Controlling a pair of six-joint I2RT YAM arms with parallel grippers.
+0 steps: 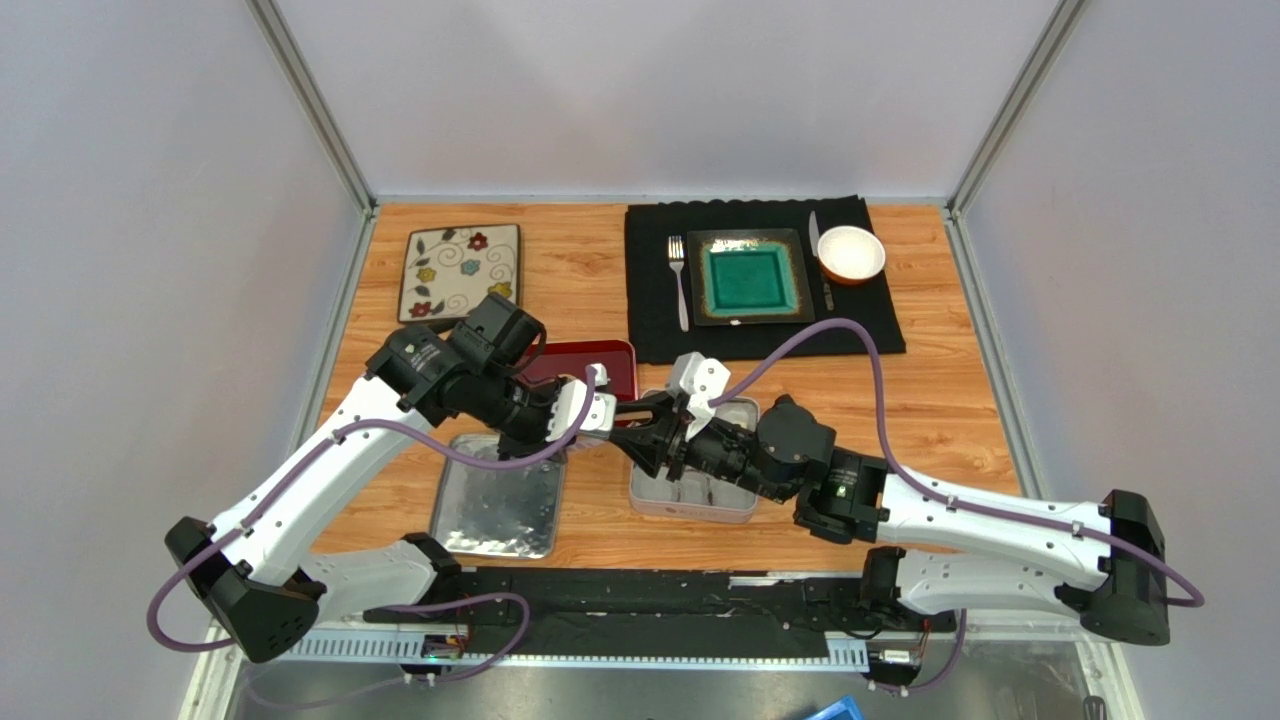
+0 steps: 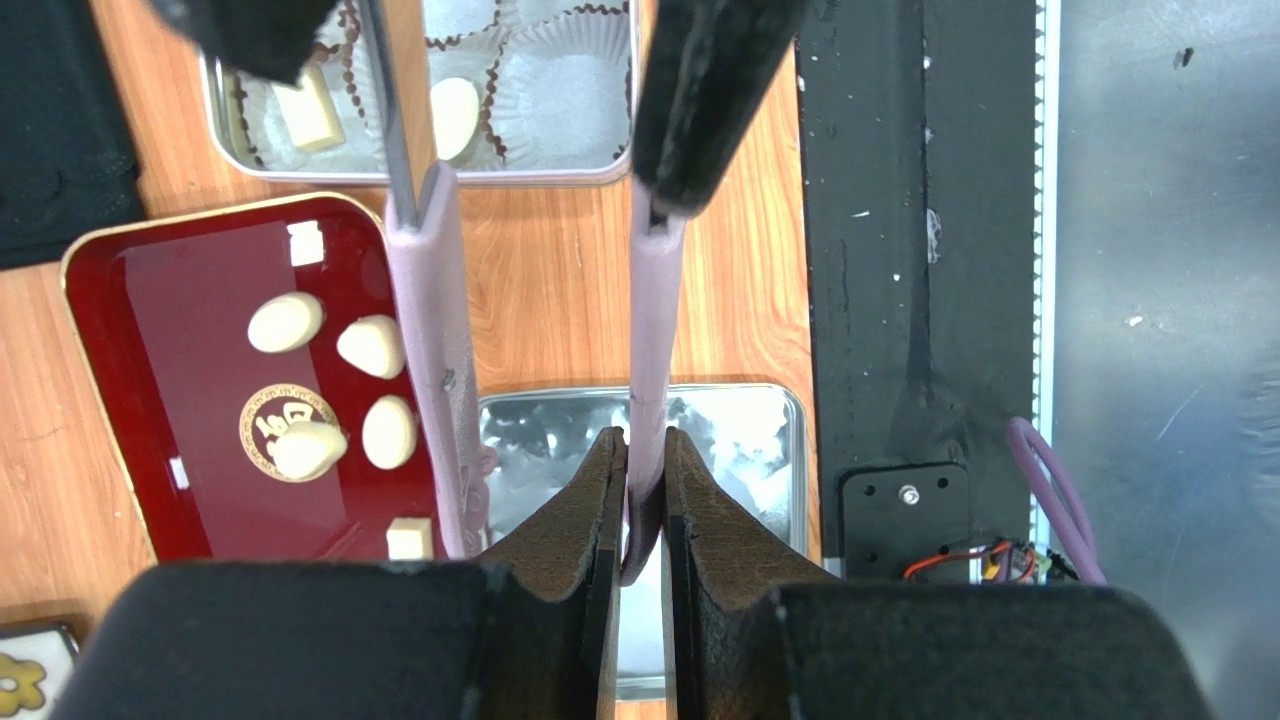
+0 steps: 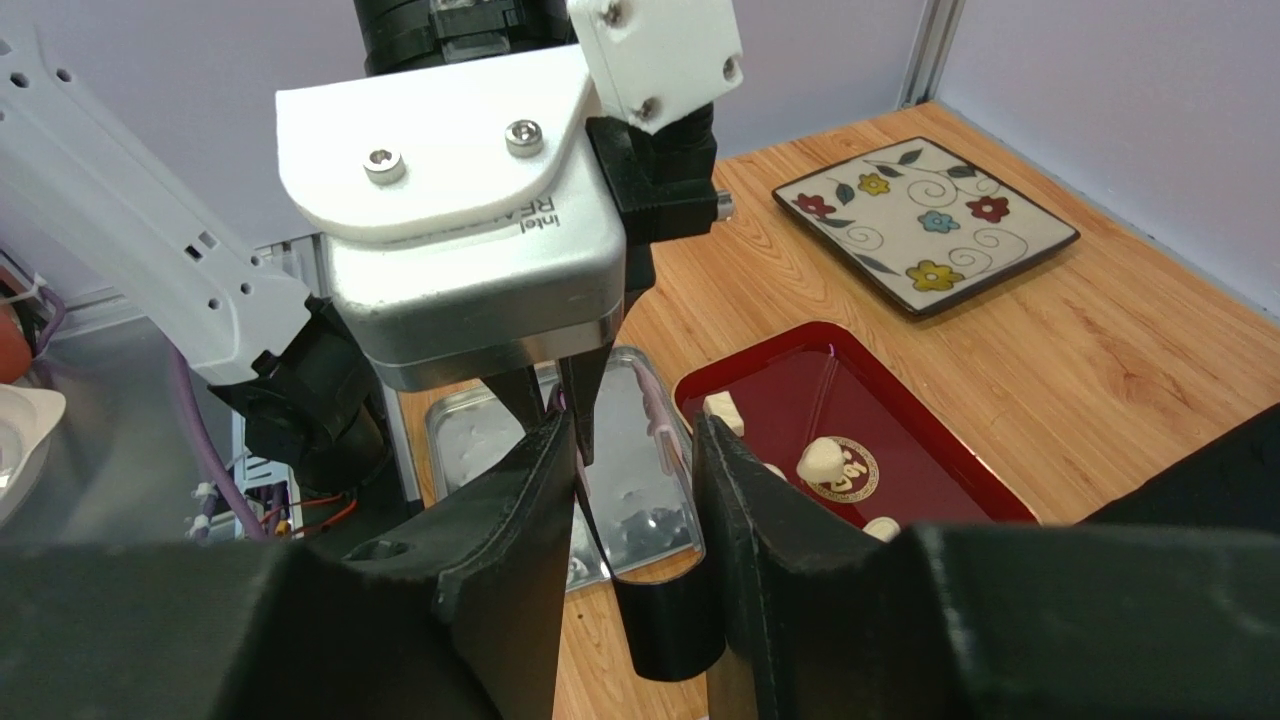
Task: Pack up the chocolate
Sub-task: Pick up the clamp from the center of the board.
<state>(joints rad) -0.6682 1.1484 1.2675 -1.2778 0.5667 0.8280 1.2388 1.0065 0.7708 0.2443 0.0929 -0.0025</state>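
Note:
Several cream chocolate lumps [image 2: 373, 345] lie in the red tray [image 2: 150, 300]; two more [image 2: 455, 116] sit among white paper cups in the metal tin [image 2: 451, 173]. Purple tongs [image 2: 655, 345] hang between both arms, over the shiny tin lid [image 2: 736, 435] and the tray's edge. My left gripper [image 2: 642, 438] is shut on one purple tip. My right gripper [image 3: 639, 428] has its fingers on either side of the tongs' black handle end [image 3: 669, 623], pressing on it. From above, the two grippers [image 1: 579, 413] [image 1: 654, 428] meet between tray [image 1: 579, 360] and tin [image 1: 691, 488].
A flowered plate [image 1: 461, 273] lies at the back left. The black mat [image 1: 872, 323] at the back right carries a green dish [image 1: 748, 279], a fork [image 1: 678, 278] and a white bowl [image 1: 851, 252]. The tin lid [image 1: 504, 503] rests near the left arm.

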